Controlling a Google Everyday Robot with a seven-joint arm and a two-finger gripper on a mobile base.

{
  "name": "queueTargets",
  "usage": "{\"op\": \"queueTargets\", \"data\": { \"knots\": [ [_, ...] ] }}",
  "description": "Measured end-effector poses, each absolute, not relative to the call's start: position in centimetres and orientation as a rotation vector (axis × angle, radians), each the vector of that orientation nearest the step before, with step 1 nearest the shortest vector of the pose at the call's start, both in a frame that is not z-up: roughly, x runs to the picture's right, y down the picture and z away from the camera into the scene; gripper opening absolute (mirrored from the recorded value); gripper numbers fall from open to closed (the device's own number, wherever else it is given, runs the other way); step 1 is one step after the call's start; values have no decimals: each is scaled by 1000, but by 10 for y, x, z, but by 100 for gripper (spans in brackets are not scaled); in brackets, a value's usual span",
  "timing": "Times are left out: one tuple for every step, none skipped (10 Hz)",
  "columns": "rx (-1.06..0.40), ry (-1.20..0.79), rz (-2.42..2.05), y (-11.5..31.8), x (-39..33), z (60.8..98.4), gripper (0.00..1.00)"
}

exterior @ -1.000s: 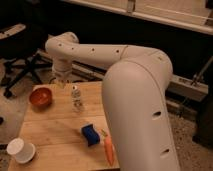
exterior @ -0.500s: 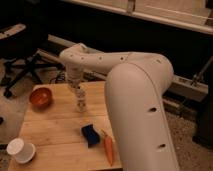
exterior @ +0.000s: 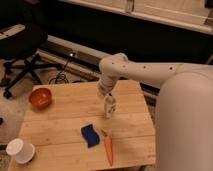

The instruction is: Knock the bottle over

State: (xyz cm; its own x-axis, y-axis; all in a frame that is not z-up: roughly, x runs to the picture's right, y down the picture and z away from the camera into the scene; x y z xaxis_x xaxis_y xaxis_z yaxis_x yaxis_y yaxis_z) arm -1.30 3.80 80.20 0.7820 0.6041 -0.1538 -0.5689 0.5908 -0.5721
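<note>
Moving my gripper at the top of the bottle; it stands upright directly beneath; gripper open or closed, I cannot tell

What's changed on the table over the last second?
The gripper came down to the bottle, and both shifted rightward in the view, away from the orange bowl. The bottle still looks upright. The bowl, white cup, blue sponge and carrot stayed put.

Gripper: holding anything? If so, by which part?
Cannot tell. The gripper is right at the top of the upright bottle, at its cap end, but whether it grips it there does not show.
</note>
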Motion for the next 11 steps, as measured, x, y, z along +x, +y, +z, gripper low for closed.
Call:
{"op": "queueTargets", "data": {
  "knots": [
    [-643,-59,692,39,-9,801,5],
    [-645,-61,689,39,-11,800,5],
    [-646,-64,686,39,-14,800,5],
    [-646,-64,686,39,-14,800,5],
    [-646,-64,687,39,-13,800,5],
    [-646,-64,687,39,-13,800,5],
    [-646,-64,686,39,-14,800,5],
    [-646,-64,686,39,-14,800,5],
    [-646,-64,686,39,-13,800,5],
    [-645,-63,682,38,-14,800,5],
    [-634,-59,661,33,-17,802,5]
  ]
}}
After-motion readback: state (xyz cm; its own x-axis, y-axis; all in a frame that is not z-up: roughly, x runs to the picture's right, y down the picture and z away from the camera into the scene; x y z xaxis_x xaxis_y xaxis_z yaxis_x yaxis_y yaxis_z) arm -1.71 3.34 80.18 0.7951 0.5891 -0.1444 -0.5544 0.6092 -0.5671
